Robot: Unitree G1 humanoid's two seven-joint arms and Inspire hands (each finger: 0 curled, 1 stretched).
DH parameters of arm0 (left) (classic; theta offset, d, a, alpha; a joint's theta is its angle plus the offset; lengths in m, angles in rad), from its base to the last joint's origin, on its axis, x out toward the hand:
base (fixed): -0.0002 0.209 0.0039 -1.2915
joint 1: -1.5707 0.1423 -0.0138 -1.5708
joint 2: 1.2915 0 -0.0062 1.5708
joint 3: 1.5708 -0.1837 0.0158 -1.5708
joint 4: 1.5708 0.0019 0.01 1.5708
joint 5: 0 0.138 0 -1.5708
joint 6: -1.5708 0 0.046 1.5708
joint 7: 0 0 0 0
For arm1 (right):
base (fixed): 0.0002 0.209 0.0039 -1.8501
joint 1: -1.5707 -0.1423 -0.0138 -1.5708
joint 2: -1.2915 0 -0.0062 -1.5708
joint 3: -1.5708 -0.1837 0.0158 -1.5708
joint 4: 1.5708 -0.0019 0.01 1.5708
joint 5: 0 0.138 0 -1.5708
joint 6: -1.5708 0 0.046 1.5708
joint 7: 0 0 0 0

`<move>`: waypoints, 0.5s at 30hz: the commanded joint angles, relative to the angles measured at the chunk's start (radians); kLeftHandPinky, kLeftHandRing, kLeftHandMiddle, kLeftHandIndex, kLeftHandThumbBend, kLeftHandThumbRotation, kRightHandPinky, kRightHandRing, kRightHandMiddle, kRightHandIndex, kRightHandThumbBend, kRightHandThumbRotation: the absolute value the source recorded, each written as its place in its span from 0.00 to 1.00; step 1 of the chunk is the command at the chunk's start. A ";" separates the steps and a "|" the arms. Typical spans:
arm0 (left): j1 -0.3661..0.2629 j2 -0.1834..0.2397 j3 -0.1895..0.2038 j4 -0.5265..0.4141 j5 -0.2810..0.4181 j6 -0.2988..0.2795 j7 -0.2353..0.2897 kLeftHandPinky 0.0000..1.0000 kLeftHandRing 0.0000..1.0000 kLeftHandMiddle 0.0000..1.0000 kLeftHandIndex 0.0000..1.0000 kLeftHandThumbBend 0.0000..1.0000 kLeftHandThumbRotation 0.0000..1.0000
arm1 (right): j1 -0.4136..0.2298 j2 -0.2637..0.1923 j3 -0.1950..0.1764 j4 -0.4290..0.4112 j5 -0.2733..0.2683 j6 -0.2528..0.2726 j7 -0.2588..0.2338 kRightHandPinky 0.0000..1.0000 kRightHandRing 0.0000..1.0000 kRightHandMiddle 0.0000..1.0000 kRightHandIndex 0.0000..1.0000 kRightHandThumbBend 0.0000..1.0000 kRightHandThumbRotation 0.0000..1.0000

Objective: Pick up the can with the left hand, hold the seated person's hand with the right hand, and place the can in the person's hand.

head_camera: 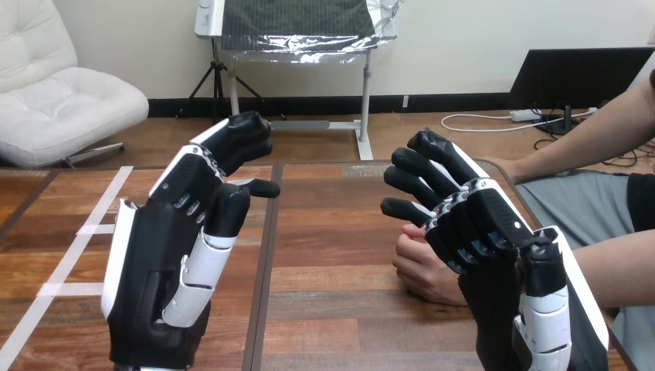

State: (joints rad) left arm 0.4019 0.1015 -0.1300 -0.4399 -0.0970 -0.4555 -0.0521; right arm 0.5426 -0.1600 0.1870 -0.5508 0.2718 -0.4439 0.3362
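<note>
Nearest, at lower left, the left hand (pixel 166 263) stands raised, fingers loosely apart and empty, with no can in it. At lower right the right hand (pixel 479 232) is raised likewise, fingers spread, holding nothing, pointing up and left. Just beyond it, centre right, the person's hand (pixel 421 267) rests loosely closed on the tabletop (pixel 332 232), its forearm (pixel 618 270) running off right. It is closest to the right hand, though whether they touch I cannot tell.

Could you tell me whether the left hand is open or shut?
Open: the left hand is raised above the table, fingers loosely extended, holding nothing.
</note>
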 commanded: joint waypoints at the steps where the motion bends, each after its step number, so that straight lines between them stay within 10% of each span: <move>1: -0.071 -0.022 0.042 0.035 0.024 -0.020 0.014 0.66 0.79 0.79 0.77 0.63 0.84 | -0.040 0.007 -0.006 -0.007 -0.005 -0.023 0.000 0.82 0.87 0.88 0.90 0.60 0.96; 15: -0.149 0.004 0.131 0.140 0.094 -0.055 0.039 0.67 0.82 0.81 0.78 0.68 0.88 | -0.047 0.007 -0.009 -0.001 -0.009 -0.030 0.002 0.81 0.87 0.88 0.89 0.59 0.96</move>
State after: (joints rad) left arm 0.3408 0.1013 -0.0454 -0.3451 -0.0248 -0.4697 -0.0229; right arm 0.5421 -0.1600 0.1852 -0.5473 0.2695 -0.4453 0.3366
